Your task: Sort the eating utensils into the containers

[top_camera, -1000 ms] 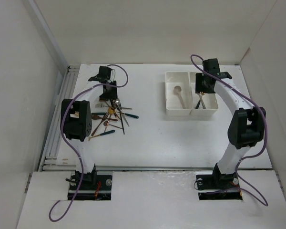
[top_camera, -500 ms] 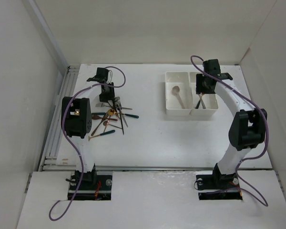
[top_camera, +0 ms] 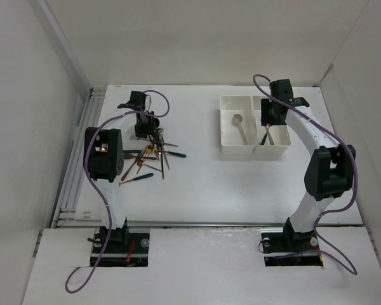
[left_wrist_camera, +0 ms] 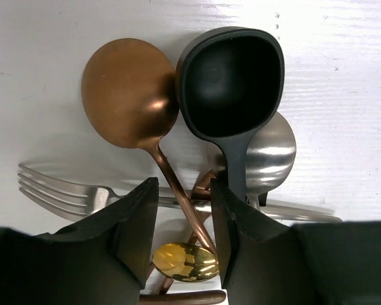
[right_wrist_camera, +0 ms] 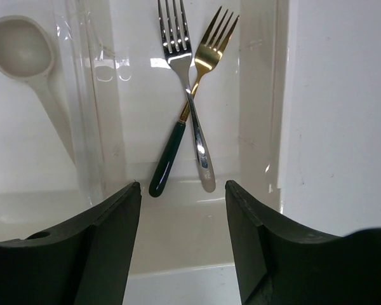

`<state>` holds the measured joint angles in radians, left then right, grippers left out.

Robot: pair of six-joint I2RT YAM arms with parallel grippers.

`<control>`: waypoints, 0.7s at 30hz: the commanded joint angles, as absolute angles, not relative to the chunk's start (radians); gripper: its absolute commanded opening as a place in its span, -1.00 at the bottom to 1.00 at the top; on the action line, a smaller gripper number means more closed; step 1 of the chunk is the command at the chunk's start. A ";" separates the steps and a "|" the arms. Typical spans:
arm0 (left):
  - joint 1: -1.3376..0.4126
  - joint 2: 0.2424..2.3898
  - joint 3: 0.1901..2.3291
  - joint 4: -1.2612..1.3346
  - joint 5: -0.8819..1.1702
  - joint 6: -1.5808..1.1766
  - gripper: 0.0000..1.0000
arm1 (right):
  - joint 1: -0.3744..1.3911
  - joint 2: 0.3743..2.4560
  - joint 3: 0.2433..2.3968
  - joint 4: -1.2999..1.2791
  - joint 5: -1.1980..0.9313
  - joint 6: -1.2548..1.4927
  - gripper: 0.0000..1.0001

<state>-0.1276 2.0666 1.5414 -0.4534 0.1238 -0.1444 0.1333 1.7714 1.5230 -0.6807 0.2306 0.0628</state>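
White arm links [top_camera: 308,127]; black joint housings [top_camera: 103,155]; purple cables [top_camera: 66,284]; black gripper fingers [left_wrist_camera: 133,235].

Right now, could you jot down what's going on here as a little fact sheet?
left bin: one pale spoon
right bin: silver fork and gold fork, crossed
loose pile: copper spoon, black spoon, silver spoon, others
left gripper: open, astride the copper spoon's handle
right gripper: open, empty, above right bin
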 commanded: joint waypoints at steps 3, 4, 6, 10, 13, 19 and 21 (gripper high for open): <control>-0.138 1.954 1.572 -0.462 0.104 -0.124 -0.28 | 0.150 1.733 1.528 -0.649 0.252 0.052 0.23; -0.149 1.933 1.572 -0.451 0.095 -0.124 -0.28 | 0.150 1.733 1.528 -0.658 0.252 0.052 0.23; -0.176 1.924 1.562 -0.442 0.078 -0.106 -0.28 | 0.150 1.743 1.537 -0.658 0.252 0.052 0.23; -0.201 1.911 1.562 -0.442 0.043 -0.106 -0.28 | 0.150 1.743 1.537 -0.658 0.261 0.043 0.23; -0.212 1.931 1.562 -0.442 0.043 -0.106 -0.28 | 0.160 1.743 1.537 -0.658 0.270 0.043 0.23; -0.212 1.997 1.582 -0.453 0.034 -0.106 -0.28 | 0.160 1.733 1.519 -0.658 0.270 0.043 0.23; -0.212 1.997 1.582 -0.453 0.023 -0.115 -0.28 | 0.160 1.733 1.519 -0.658 0.270 0.034 0.23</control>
<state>-0.2176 1.9903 1.5475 -0.4389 0.0483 -0.1162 0.1516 1.7714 1.5223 -0.6807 0.2543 0.0483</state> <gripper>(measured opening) 0.357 0.612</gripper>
